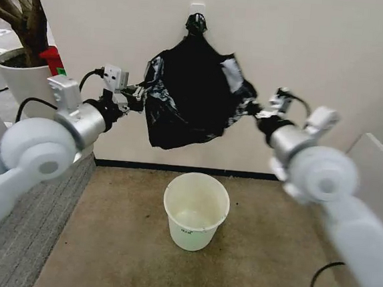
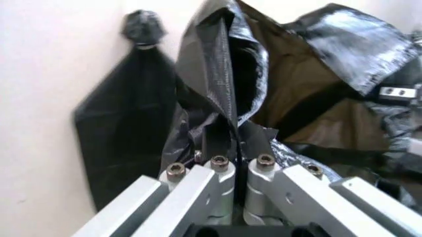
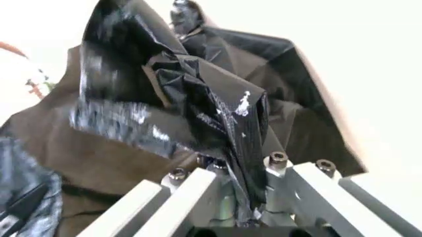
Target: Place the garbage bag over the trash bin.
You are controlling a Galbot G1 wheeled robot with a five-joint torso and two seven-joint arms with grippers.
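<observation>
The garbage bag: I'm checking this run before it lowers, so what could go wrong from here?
The garbage bag is held by thin folds in the left gripper and right gripper; a fold might slip out. It hangs against the knotted black bundle on the wall and could snag it. The trash bin stands nearer than the bag, so the mouth may miss its rim.

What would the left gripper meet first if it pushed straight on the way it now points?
More of the garbage bag it already pinches. Beyond that film, probably the wall, though depth is unclear. The trash bin stands below, off that line.
</observation>
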